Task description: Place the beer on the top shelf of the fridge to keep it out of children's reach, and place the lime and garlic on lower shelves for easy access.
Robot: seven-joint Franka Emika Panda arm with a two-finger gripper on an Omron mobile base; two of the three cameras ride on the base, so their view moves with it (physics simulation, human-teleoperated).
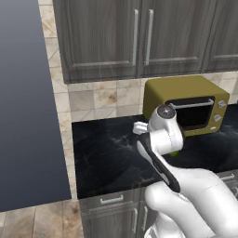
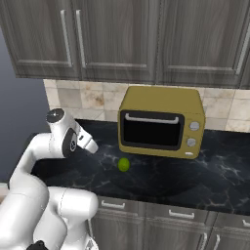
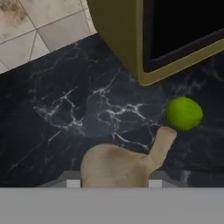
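The hand view alone shows the hand (image 3: 114, 183) clenched on the tan garlic (image 3: 127, 162), the lime (image 3: 184, 113) on the dark counter (image 3: 65, 113) just beyond its stem.

One small round yellow-green lime (image 2: 124, 164) lies on the black marble counter (image 2: 205, 180), and one pale tan garlic bulb (image 3: 127, 164) with a stubby stem shows in the hand view. There is one mustard-yellow microwave (image 2: 161, 122) with two round knobs. One tall grey fridge door (image 1: 25, 107) stands at the left.
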